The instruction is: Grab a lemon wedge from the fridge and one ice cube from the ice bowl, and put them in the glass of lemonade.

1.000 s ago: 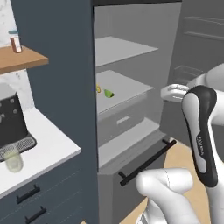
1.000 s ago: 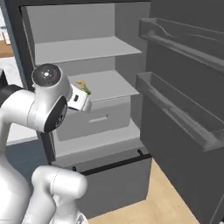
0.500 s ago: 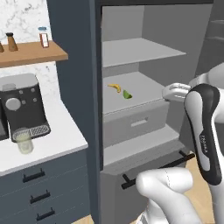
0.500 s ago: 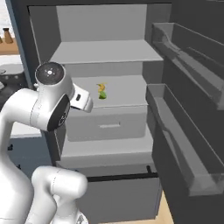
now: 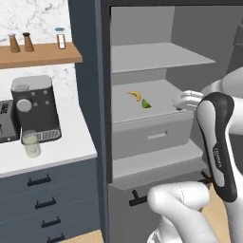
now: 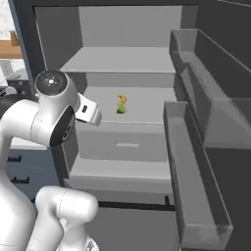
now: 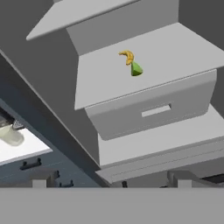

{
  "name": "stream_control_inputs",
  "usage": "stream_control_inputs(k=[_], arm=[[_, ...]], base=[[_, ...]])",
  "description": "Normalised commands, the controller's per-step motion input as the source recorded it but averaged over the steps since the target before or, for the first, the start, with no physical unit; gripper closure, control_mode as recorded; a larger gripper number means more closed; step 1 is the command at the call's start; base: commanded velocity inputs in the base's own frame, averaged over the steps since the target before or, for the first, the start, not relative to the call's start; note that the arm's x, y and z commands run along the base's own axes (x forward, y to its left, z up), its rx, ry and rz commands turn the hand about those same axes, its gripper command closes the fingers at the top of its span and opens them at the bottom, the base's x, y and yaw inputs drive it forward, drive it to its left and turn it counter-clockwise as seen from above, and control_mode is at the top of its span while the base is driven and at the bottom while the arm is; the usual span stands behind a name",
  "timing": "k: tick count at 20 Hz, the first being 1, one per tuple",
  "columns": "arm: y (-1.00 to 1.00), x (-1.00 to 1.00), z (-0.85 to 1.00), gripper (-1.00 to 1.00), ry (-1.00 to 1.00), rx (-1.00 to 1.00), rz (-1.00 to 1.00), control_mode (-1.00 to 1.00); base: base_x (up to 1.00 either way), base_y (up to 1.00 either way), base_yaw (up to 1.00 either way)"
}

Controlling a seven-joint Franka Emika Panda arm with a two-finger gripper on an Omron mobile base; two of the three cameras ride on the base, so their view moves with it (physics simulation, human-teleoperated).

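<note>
In the left base view I am seeing the lemon wedge lying on the open fridge shelf beside a yellow piece. Hand view: gripper fingertips are standing apart, holding nothing.

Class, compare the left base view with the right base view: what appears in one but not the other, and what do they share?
Left base view alone: the glass of lemonade on the white counter beside the coffee machine, and shakers on a wooden shelf.

Right base view alone: the open door's bins.

Both: the open fridge, the lemon wedge near the yellow curved piece on the shelf above the drawer.
</note>
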Motion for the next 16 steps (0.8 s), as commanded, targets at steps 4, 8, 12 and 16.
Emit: stream_control_inputs(k=[4,8,12,16], arm=[[0.00,0.00,0.00,-1.00,0.00,0.00,0.00,1.00],[0.00,0.00,0.00,-1.00,0.00,0.00,0.00,1.00],[0.00,0.00,0.00,-1.00,0.00,0.00,0.00,1.00],[0.00,0.00,0.00,-1.00,0.00,0.00,0.00,1.00]], base=[[0.14,-0.56,0.18],[0.29,-0.08,0.02],[0.64,-0.16,0.01],[0.09,-0.01,0.00]])
